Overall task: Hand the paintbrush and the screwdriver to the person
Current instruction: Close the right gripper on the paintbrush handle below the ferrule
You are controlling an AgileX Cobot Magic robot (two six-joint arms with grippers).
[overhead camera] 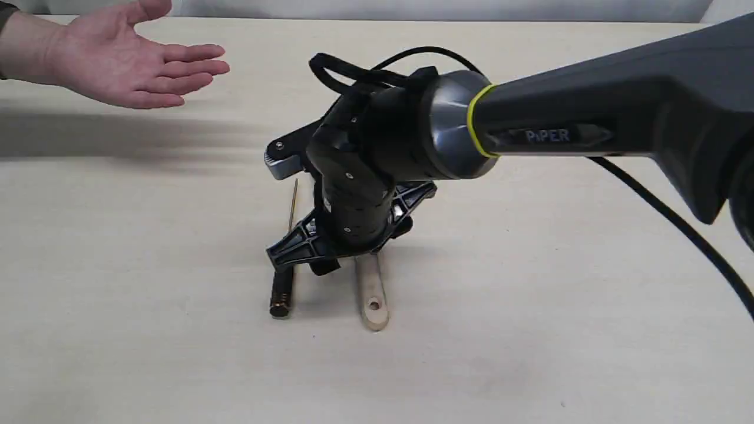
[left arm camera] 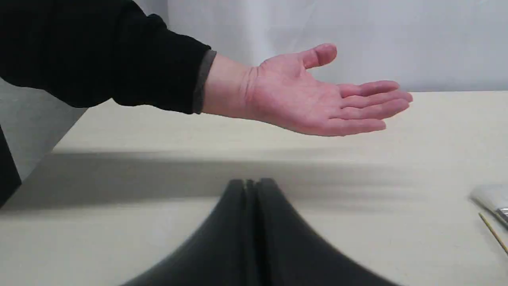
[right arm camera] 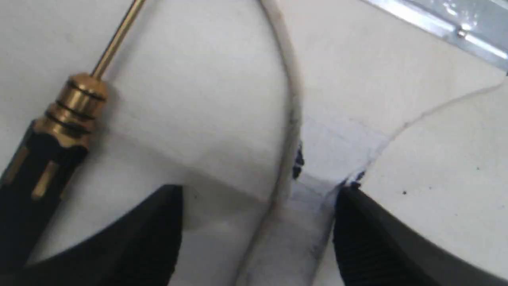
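Observation:
The paintbrush lies on the table under my right gripper [overhead camera: 349,238], and its wooden handle end with the hole [overhead camera: 373,303] sticks out toward the front. In the right wrist view the open gripper [right arm camera: 258,234] straddles the pale handle [right arm camera: 305,206], one finger on each side, with the silver ferrule [right arm camera: 456,28] beyond. The screwdriver [overhead camera: 281,294] lies just left of the brush, parallel to it, showing its black handle and gold band [right arm camera: 75,103]. The person's hand [overhead camera: 129,65] is held open, palm up, above the table's far left. My left gripper [left arm camera: 251,186] is shut and holds nothing, raised above the table.
The right arm [overhead camera: 589,118] stretches across from the right, with a black cable [overhead camera: 677,224] hanging under it. The pale table [overhead camera: 530,324] reaches back to a light wall. The brush's bristles [left arm camera: 490,194] and the screwdriver tip [left arm camera: 492,232] show at the edge of the left wrist view.

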